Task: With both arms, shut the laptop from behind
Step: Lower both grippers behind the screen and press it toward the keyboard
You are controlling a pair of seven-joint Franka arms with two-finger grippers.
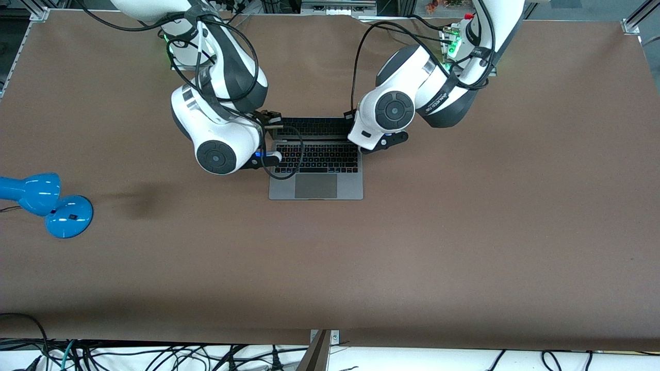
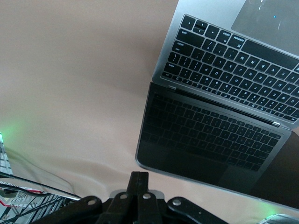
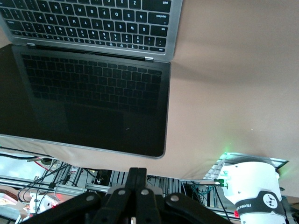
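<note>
Just open laptop, shut fingers above lid edge

A robotics lab: aluminium framing, loose cables and electronics boards edge the brown table.

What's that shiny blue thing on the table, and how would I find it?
Start at the brown table and go from the open laptop in the middle toward the right arm's end. Near that edge sits a blue desk lamp with a round base and a rounded shade. It is the only glossy bright blue thing there, and neither arm is near it.
</note>
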